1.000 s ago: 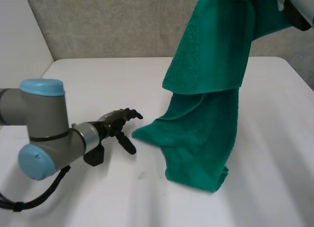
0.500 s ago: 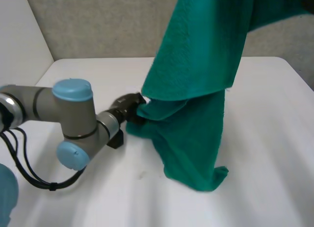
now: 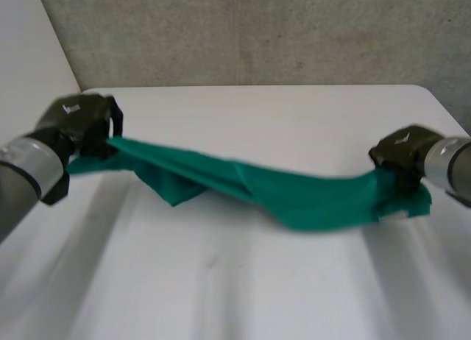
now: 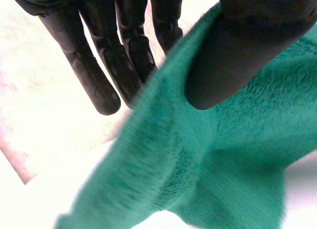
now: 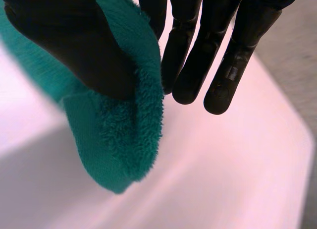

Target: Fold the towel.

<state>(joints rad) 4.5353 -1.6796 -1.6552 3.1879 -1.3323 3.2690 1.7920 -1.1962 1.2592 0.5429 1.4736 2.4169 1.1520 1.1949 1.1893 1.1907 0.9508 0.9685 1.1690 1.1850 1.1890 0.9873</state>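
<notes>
At the worktop's left side, my left hand [image 3: 82, 123] pinches one end of the single green terry towel [image 3: 294, 194] between thumb and straight fingers. The towel has a fuzzy looped pile. It stretches as one long bunched band, low across the smooth white worktop [image 3: 221, 281], sagging mid-span. At the right, my right hand [image 3: 403, 154] pinches the other end, a folded rounded corner, thumb against fingers.

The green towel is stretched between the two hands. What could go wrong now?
The towel might slip out. The left hand and the right hand each only pinch one end between thumb and fingers. It is also bunched and twisted in the middle, sagging toward the table, so a fold could come out crooked.
</notes>
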